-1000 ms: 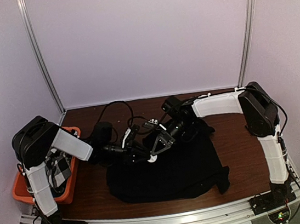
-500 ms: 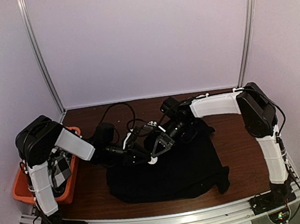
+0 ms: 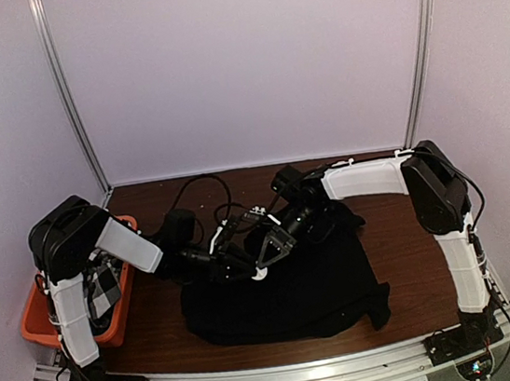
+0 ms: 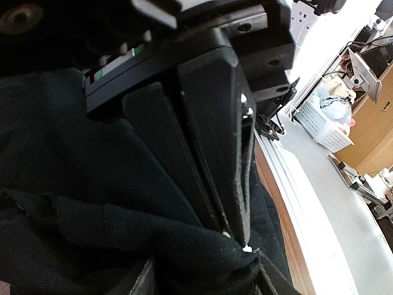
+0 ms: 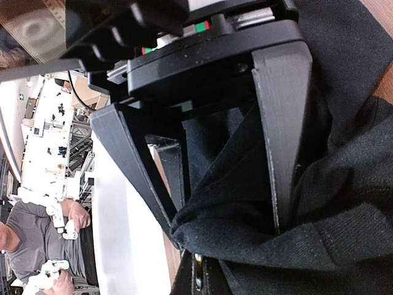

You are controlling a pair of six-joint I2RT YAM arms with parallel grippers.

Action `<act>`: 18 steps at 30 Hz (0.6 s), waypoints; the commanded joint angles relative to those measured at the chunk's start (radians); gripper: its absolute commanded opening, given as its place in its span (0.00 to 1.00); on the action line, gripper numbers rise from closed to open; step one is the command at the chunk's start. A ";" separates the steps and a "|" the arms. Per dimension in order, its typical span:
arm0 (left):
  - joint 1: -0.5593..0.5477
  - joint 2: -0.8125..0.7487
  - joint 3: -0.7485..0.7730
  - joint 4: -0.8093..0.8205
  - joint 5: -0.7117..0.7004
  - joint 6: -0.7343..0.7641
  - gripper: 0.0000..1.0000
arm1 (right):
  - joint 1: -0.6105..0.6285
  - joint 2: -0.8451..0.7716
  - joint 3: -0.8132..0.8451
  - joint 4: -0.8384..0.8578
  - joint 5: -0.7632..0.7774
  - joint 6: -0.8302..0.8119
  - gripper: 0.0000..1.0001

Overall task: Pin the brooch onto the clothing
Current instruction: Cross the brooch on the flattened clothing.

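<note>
- Brown table [image 3: 401,228], pale walls [image 3: 248,69] on three sides.
- Right gripper [image 5: 224,222]: jaws spread wide, gripping a thick bunch of the T-shirt [image 3: 297,293] that fills the gap and touches both fingers.
- Rest of the shirt lies crumpled on the table, just below and nearward of both grippers.
- Left gripper [image 4: 236,239]: fingers pressed almost together, tips on a shirt fold just beside the right gripper's tips. I can't tell what it pinches.
- White speck [image 4: 247,249] at the left fingertips. I can't tell if that's the brooch.
- Orange bin [image 3: 30,323] with a checked cloth [image 3: 106,287], well to the left of the left gripper, beside its arm.
</note>
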 commanded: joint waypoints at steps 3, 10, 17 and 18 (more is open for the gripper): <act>-0.001 0.040 0.020 0.052 -0.001 -0.043 0.51 | 0.022 0.006 0.034 -0.004 -0.049 -0.028 0.00; -0.001 0.057 0.023 0.084 0.011 -0.073 0.56 | 0.022 0.011 0.034 -0.011 -0.044 -0.038 0.00; -0.001 0.059 0.026 0.091 0.006 -0.082 0.60 | 0.022 0.010 0.037 -0.015 -0.041 -0.039 0.00; -0.001 0.061 0.026 0.094 0.005 -0.086 0.60 | 0.022 0.010 0.039 -0.014 -0.042 -0.038 0.00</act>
